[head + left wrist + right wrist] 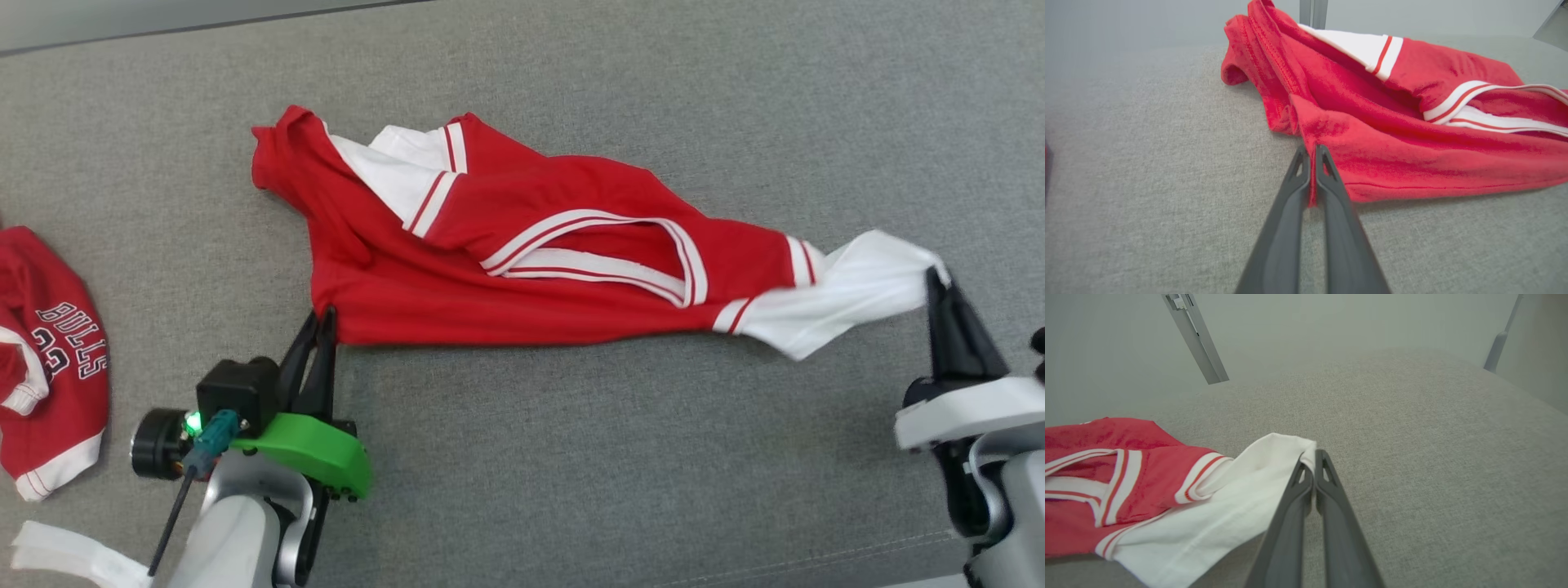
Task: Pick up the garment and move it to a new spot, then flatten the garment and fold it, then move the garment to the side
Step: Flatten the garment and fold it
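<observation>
While the garment [522,269] lies bunched on the worktop [571,457], left fingers [326,363] clamp its red hem [347,333] — right fingers [951,327] clamp white sleeve [857,290].

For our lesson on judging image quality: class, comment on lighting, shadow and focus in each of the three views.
Head view: even, soft light, mostly sharp but motion-blurred at the right gripper and the sleeve it holds, thin shadow under the garment's near edge. Left wrist view: garment crisp, hazy further off, left gripper's finger bases blurred. Right wrist view: same haze far off, right gripper soft near the lens.
</observation>
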